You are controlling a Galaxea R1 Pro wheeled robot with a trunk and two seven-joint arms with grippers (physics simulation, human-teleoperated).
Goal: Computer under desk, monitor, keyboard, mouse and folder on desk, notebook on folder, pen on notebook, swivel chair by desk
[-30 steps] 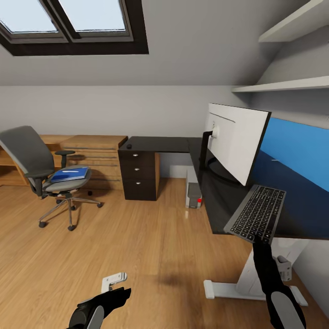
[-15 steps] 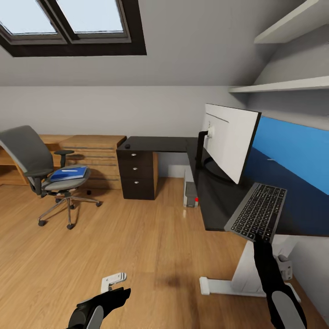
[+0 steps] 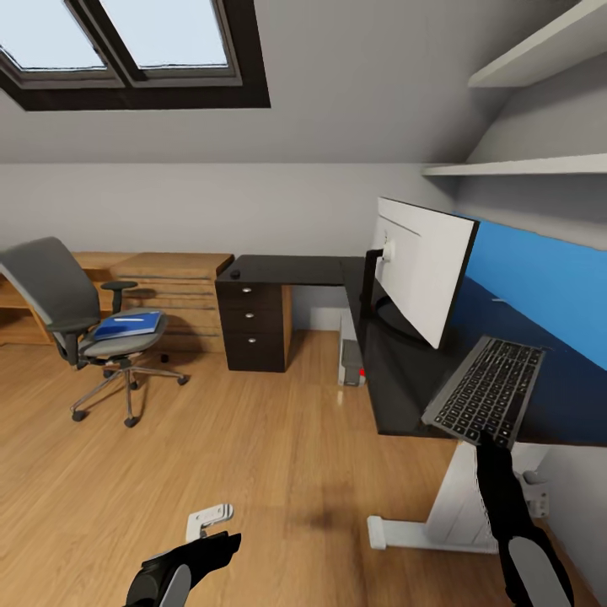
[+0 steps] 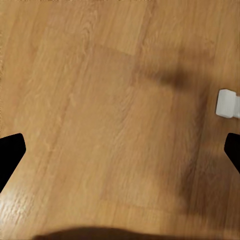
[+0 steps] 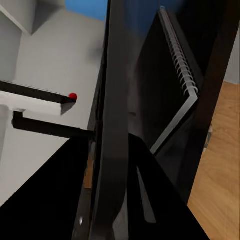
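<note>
My right gripper (image 3: 489, 445) is shut on the near edge of the silver-grey keyboard (image 3: 489, 392), holding it tilted above the front edge of the black desk (image 3: 392, 384). In the right wrist view the keyboard (image 5: 112, 125) is edge-on between the fingers. The monitor (image 3: 419, 265) stands on the desk with its white back toward me. The computer (image 3: 351, 360) sits under the desk. The small dark mouse (image 3: 235, 272) lies on the desk's far left wing. At the left, the swivel chair (image 3: 72, 308) carries the blue folder (image 3: 128, 324). My left gripper (image 3: 221, 544) hangs open over the floor.
A black drawer unit (image 3: 253, 324) stands under the desk's left wing, with light-wood shelf units (image 3: 173, 287) beside it. Wall shelves (image 3: 523, 169) hang above the desk. The wood floor (image 3: 253, 438) lies between me and the chair.
The view has shifted slightly. My right gripper has carried the keyboard a little to the right, further over the desk's edge. The left arm has not moved.
</note>
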